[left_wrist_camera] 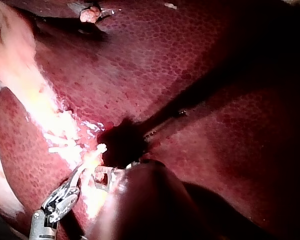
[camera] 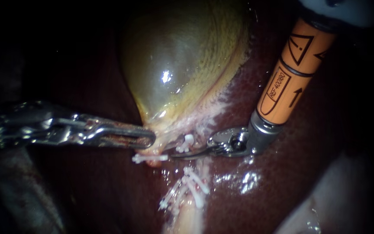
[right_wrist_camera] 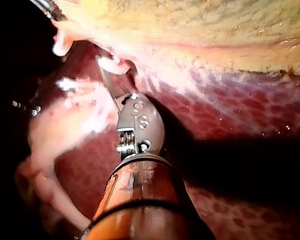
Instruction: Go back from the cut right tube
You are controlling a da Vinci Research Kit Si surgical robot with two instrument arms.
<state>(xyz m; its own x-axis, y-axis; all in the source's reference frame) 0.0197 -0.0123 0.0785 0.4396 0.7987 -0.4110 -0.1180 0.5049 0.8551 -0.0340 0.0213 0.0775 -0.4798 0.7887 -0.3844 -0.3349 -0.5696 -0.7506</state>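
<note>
The yellow-green gallbladder (camera: 182,65) lies on the dark red liver (camera: 282,182). My left instrument (camera: 150,139) comes in from the left, and its jaws are shut on the pale tissue at the gallbladder's narrow lower end. My right instrument (camera: 175,154), on an orange shaft, has thin blades lying together, their tip between the upper white clips (camera: 187,142) and the lower clips (camera: 193,184). The cut tube's lower stump (camera: 187,212) runs down from those lower clips. Another clip (camera: 149,158) sits under the left jaws. In the right wrist view the blades (right_wrist_camera: 106,75) end beside a clip (right_wrist_camera: 112,65).
Wet liver surface surrounds the site and glistens just below the right instrument's wrist (camera: 247,180). Pale tissue (camera: 325,203) lies at the lower right. In the left wrist view my right instrument (left_wrist_camera: 81,171) reaches toward the bright clipped strand (left_wrist_camera: 60,142).
</note>
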